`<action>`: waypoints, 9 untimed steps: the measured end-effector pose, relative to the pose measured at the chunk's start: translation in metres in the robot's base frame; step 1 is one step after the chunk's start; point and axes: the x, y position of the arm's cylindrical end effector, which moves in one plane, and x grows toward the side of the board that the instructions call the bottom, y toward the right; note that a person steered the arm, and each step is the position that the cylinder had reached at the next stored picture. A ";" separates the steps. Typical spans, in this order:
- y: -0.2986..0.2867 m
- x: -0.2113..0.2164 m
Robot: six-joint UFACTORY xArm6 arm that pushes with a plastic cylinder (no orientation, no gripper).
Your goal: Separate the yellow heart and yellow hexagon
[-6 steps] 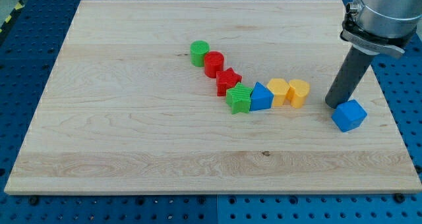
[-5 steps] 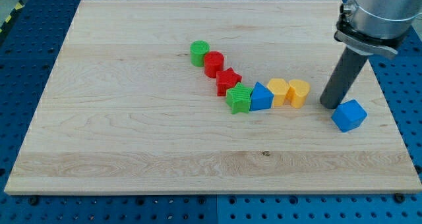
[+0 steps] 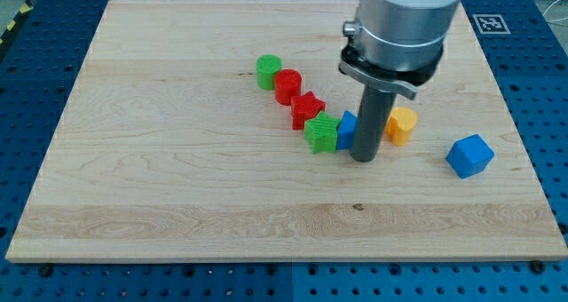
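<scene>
The yellow heart (image 3: 403,124) lies right of the board's middle. The yellow hexagon does not show; the rod covers the place just left of the heart where it lay. My tip (image 3: 363,158) rests on the board just below that place, at the view's lower left of the heart and right beside the blue triangle (image 3: 344,131), which the rod partly covers.
A chain of blocks runs up to the view's left from the blue triangle: green star (image 3: 322,134), red star (image 3: 307,108), red cylinder (image 3: 287,86), green cylinder (image 3: 269,71). A separate blue block (image 3: 469,155) lies near the wooden board's (image 3: 160,178) right edge.
The rod has swung from beside the separate blue block at the right to the view's left, and now stands in front of the yellow hexagon. The blocks still in sight have not visibly moved.
</scene>
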 end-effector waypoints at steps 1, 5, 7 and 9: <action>-0.004 -0.018; 0.044 -0.015; 0.062 -0.063; 0.062 -0.101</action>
